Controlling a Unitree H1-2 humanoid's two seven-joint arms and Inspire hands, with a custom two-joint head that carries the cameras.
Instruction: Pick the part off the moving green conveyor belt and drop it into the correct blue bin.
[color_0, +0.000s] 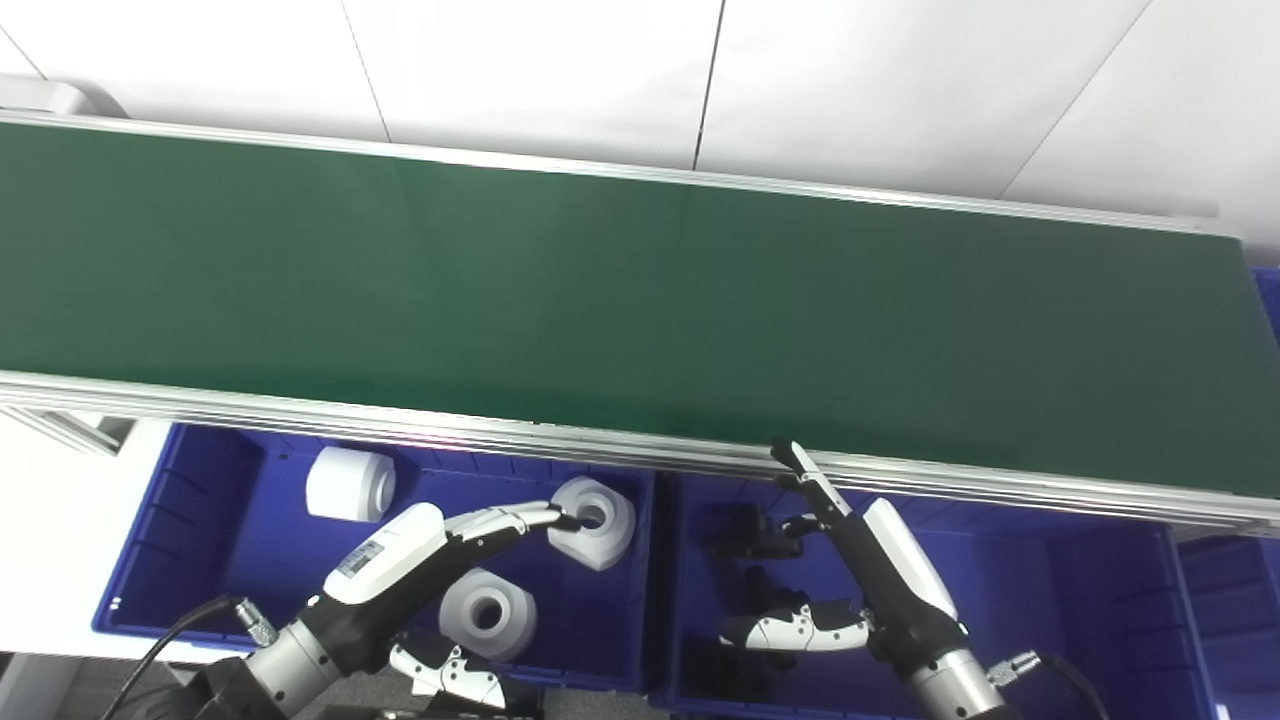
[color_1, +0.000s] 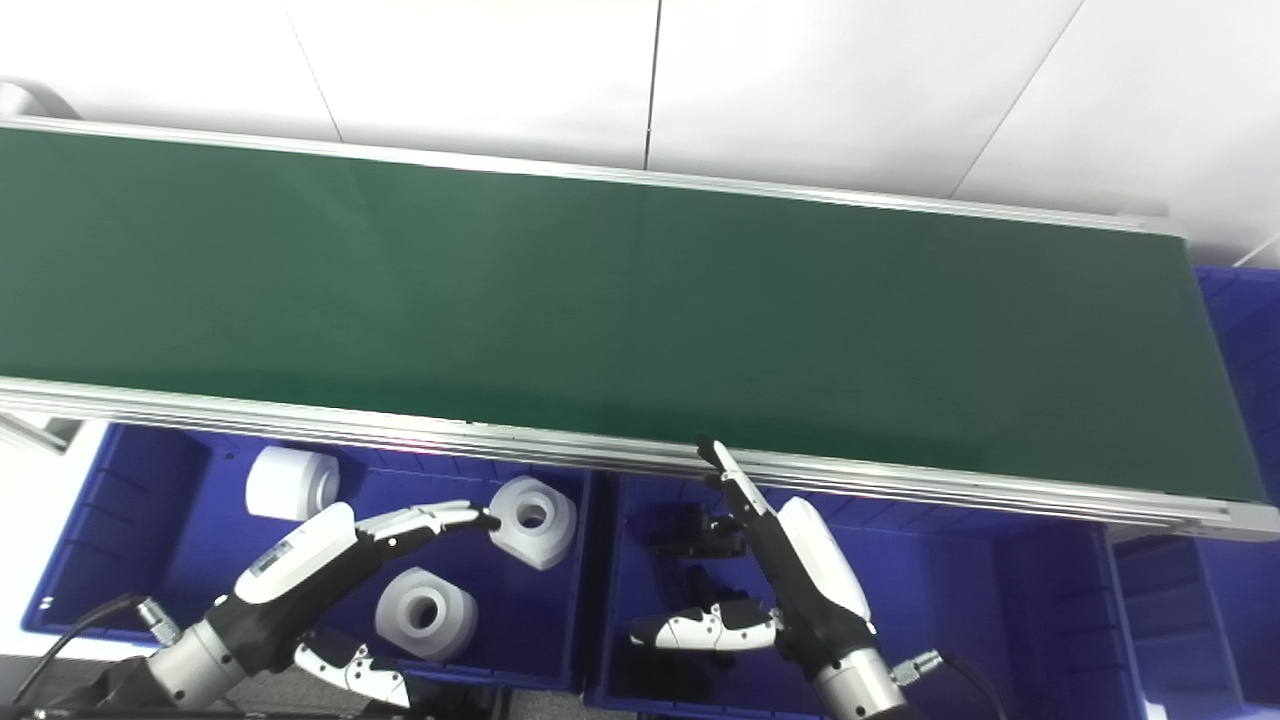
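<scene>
The green conveyor belt (color_0: 620, 300) runs across the view with no part on it. Below its near rail sit two blue bins. The left bin (color_0: 200, 520) holds three white ring-shaped parts (color_0: 592, 520), (color_0: 488, 612), (color_0: 350, 484). The right bin (color_0: 1080, 600) holds dark parts (color_0: 750, 532). My left hand (color_0: 430, 560) hovers over the left bin, open, fingers stretched toward a white part, holding nothing. My right hand (color_0: 860, 570) is over the right bin, open, fingers pointing up to the belt's rail, thumb out to the left.
The belt's aluminium rail (color_0: 600, 440) overhangs the bins' far edges. Another blue bin (color_0: 1240, 600) stands at the far right, and one more shows past the belt's right end (color_0: 1268, 300). A white wall lies behind the belt.
</scene>
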